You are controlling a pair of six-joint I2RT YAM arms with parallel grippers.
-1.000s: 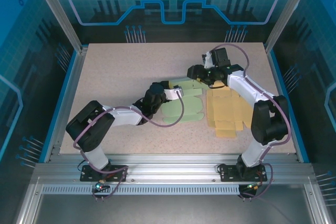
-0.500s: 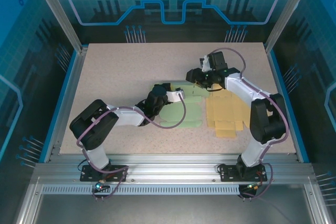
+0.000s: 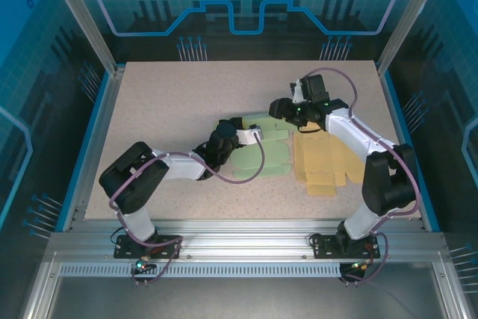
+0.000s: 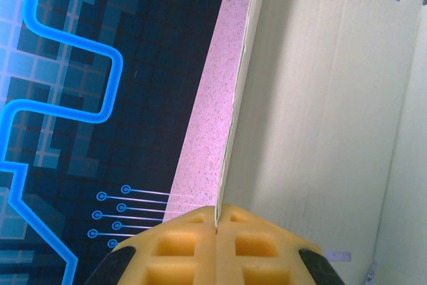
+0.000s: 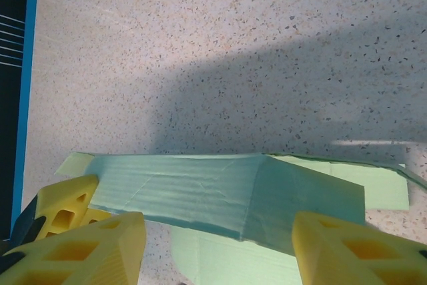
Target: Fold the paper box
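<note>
Speckled table (image 3: 164,110) carries the green paper box (image 3: 275,156), likely light and floppy, best pinched at flap edges. Left end effector (image 4: 217,217) clamps its panel edge; right end effector (image 5: 219,245), apart, straddles the raised flap ahead.

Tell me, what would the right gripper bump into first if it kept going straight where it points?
Most likely the pale green cardboard box sheet: its raised panel sits just ahead of the open right gripper. Behind it lies the speckled beige tabletop; depth is hard to judge.
</note>
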